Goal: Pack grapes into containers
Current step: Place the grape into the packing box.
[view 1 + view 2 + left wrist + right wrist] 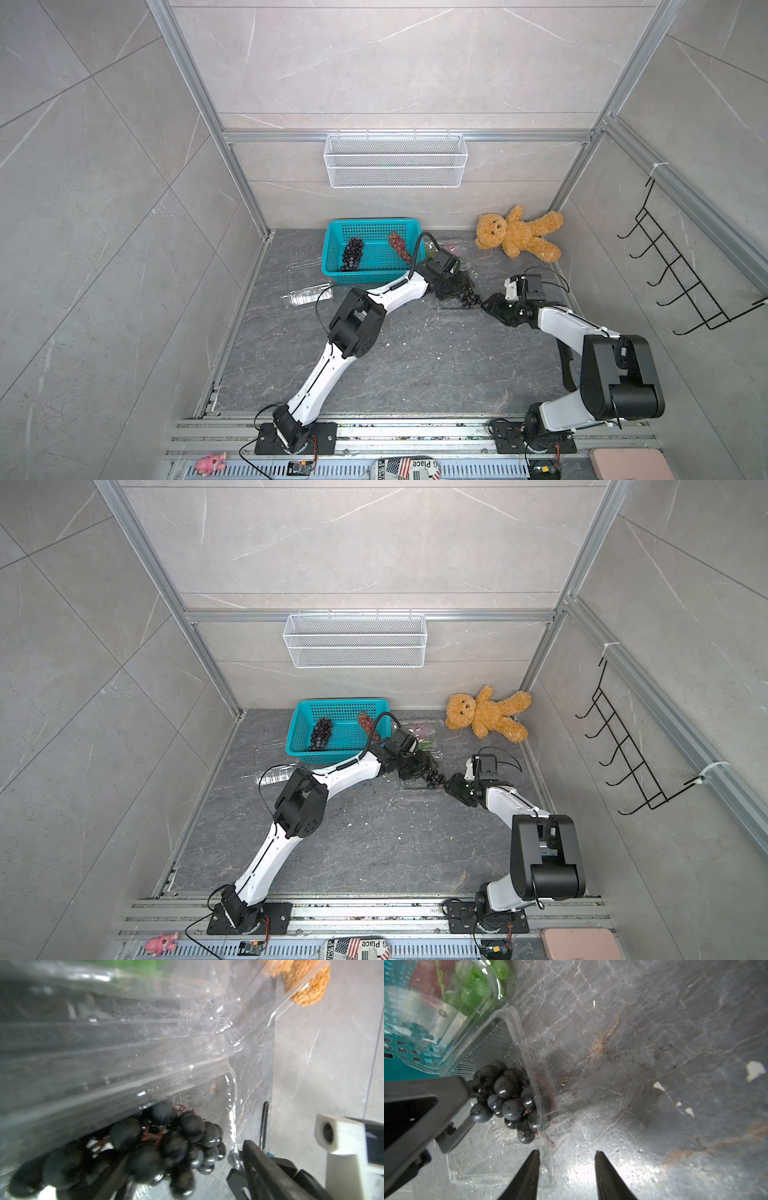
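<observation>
Grey marble tabletop (415, 365), tiled walls, alu frame. Open clear container (483, 1164) sits mid-frame in both top views, just right of the teal basket (332, 253). Dark grape bunch (508, 1097) lies inside it, at the end near the right gripper (568, 1158). Left gripper (469, 1108) is over the box, fingers apart, bunch at the tips. R gripper is low at the box edge, fingers apart w/ the box wall between them; can't tell if they touch it. Basket holds a 2nd dark bunch (352, 254) + reddish bunch (400, 246), apart from each other. 2nd clear box (497, 982) w/ green grapes (475, 995) is upper left of the R wrist view. 3rd clear box (307, 296) lies on the table, lower left of the basket. Teddy bear (515, 232) is at the table's upper right corner.
</observation>
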